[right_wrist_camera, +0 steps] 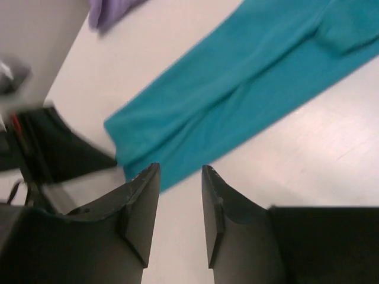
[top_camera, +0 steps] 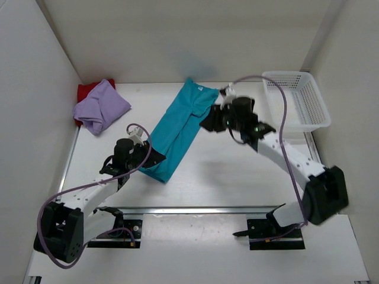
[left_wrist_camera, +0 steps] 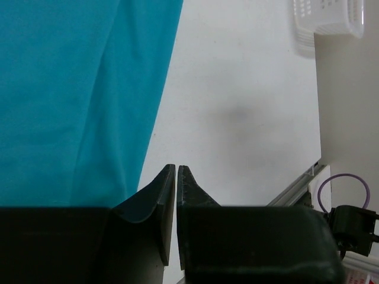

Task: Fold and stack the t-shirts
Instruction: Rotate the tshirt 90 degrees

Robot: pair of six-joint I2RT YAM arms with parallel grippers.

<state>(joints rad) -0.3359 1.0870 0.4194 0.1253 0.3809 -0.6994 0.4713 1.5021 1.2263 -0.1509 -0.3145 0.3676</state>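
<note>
Left hand (left_wrist_camera: 177,168) together, right hand (right_wrist_camera: 180,169) apart; red t-shirt (top_camera: 86,90) only in top view

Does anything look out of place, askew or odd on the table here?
The lavender shirt lies only roughly folded, half covering the red shirt in the far left corner. The teal shirt is folded lengthwise only, a long strip lying diagonally across the table. Nothing looks spilled or damaged.

Bright even light; right wrist view motion-blurred
</note>
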